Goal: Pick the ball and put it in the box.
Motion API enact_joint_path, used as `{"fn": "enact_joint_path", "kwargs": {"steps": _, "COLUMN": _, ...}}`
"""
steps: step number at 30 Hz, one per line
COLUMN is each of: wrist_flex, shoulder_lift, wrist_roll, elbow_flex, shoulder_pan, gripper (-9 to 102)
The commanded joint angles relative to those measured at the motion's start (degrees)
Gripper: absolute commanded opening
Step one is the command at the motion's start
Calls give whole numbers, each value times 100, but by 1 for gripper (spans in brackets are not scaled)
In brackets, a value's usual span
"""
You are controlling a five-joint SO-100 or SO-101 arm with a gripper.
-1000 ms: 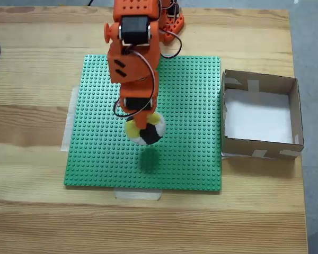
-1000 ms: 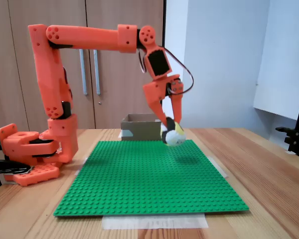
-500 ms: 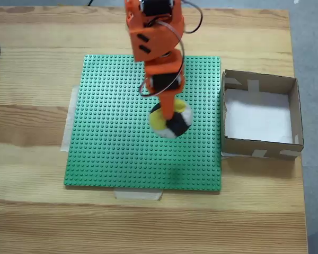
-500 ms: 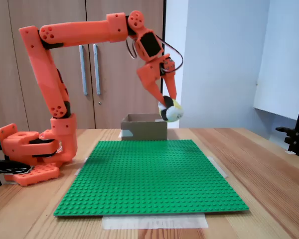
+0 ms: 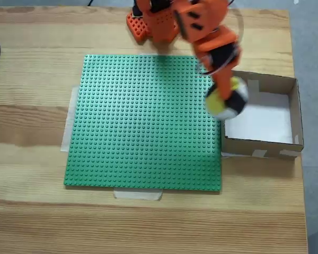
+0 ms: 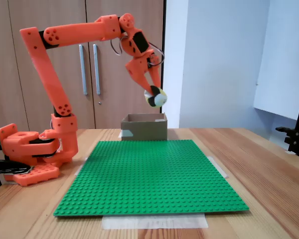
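Observation:
The ball (image 5: pixel 228 101) is a small lumpy yellow, white and black thing held in the air by my orange gripper (image 5: pixel 226 98), which is shut on it. From above it hangs over the left wall of the box (image 5: pixel 294 114), a shallow brown cardboard box with a white bottom and pale tape at the corners. In the side-on fixed view the ball (image 6: pixel 155 97) and the gripper (image 6: pixel 153 94) are well above the box (image 6: pixel 144 127) at the far end of the mat.
A green studded baseplate (image 5: pixel 143 121) is taped to the wooden table (image 5: pixel 32 201), left of the box. The arm's orange base (image 6: pixel 30 154) stands at the mat's far edge in the top-down fixed view. Wooden cupboard doors (image 6: pixel 89 59) stand behind.
The arm has swung with the ball from over the middle of the green mat toward the box, lifting it higher. The gripper stays shut on the ball.

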Motion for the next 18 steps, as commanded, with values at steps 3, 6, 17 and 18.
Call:
{"fn": "enact_joint_path", "kwargs": {"steps": 3, "wrist_flex": -26, "shoulder_lift": 378, "wrist_roll": 132, "elbow_flex": -439, "shoulder_pan": -545, "gripper": -1}}
{"fn": "enact_joint_path", "kwargs": {"steps": 6, "wrist_flex": -44, "shoulder_lift": 378, "wrist_roll": 158, "elbow_flex": -439, "shoulder_pan": -791, "gripper": -1}}
{"fn": "enact_joint_path", "kwargs": {"steps": 17, "wrist_flex": -35, "shoulder_lift": 369, "wrist_roll": 211, "elbow_flex": -404, "shoulder_pan": -1195, "gripper": -1}}
{"fn": "enact_joint_path", "kwargs": {"steps": 18, "wrist_flex": -44, "shoulder_lift": 360, "wrist_roll": 220, "elbow_flex": -404, "shoulder_pan": -1195, "gripper": -1}}
